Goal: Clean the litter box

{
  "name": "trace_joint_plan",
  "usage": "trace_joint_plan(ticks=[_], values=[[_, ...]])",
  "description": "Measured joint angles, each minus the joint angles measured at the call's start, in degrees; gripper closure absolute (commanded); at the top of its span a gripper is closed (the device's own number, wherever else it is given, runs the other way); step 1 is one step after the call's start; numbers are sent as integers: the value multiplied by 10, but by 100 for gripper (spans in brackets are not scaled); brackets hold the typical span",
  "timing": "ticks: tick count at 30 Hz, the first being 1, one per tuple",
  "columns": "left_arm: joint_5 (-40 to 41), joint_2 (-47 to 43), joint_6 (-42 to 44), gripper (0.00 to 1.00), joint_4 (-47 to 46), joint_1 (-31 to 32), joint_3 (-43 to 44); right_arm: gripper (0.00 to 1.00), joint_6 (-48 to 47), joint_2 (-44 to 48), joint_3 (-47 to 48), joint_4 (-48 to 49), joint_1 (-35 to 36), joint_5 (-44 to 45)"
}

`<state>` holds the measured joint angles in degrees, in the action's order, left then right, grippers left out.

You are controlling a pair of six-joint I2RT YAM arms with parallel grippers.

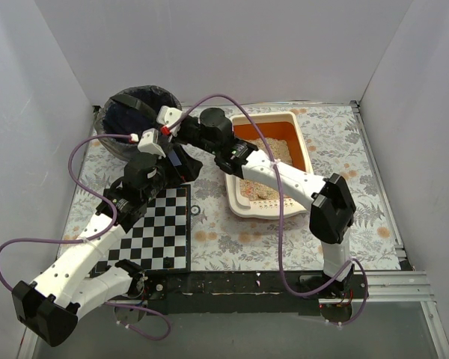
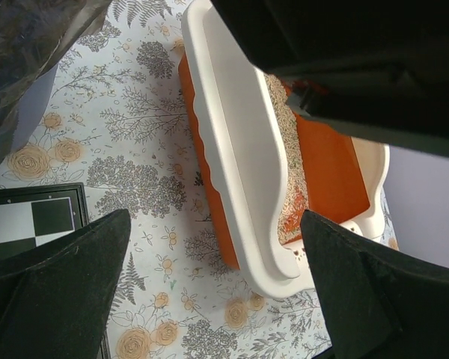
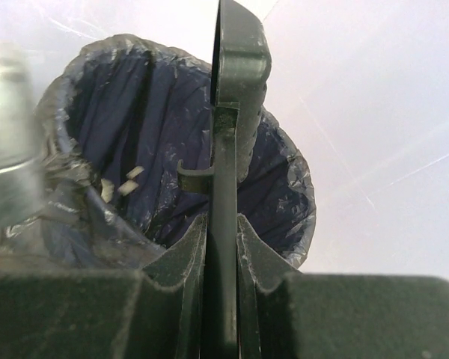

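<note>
The cream-white litter box (image 1: 245, 209) with orange floor and beige litter (image 1: 275, 153) sits right of centre; it also shows in the left wrist view (image 2: 232, 134). My right gripper (image 1: 161, 122) reaches left over the dark-bagged bin (image 1: 120, 123). In the right wrist view it (image 3: 223, 224) is shut on the handle of a dark green scoop (image 3: 239, 67), held above the bin's mouth (image 3: 135, 112). A few pale bits (image 3: 120, 185) lie inside the bag. My left gripper (image 1: 185, 166) is open and empty (image 2: 213, 224), hovering just left of the box.
A black-and-white checkerboard (image 1: 161, 224) lies on the floral cloth at front left, also in the left wrist view (image 2: 30, 221). White walls close the back and sides. The right arm crosses above the litter box.
</note>
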<state>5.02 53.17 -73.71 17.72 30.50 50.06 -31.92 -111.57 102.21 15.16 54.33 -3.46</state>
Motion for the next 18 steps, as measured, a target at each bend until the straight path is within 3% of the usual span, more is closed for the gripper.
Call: trace_joint_plan(ticks=[5,9,13,18], values=[[-4,1,2,2,0,0,0,99,-20,34,-48,37,2,-15],[-5,4,2,2,-2,0,0,99,21,67,-102,110,1,22],[-6,9,2,2,-2,0,0,99,99,107,-160,175,0,93],[-11,17,2,2,-3,0,0,99,262,150,-141,94,-19,152]])
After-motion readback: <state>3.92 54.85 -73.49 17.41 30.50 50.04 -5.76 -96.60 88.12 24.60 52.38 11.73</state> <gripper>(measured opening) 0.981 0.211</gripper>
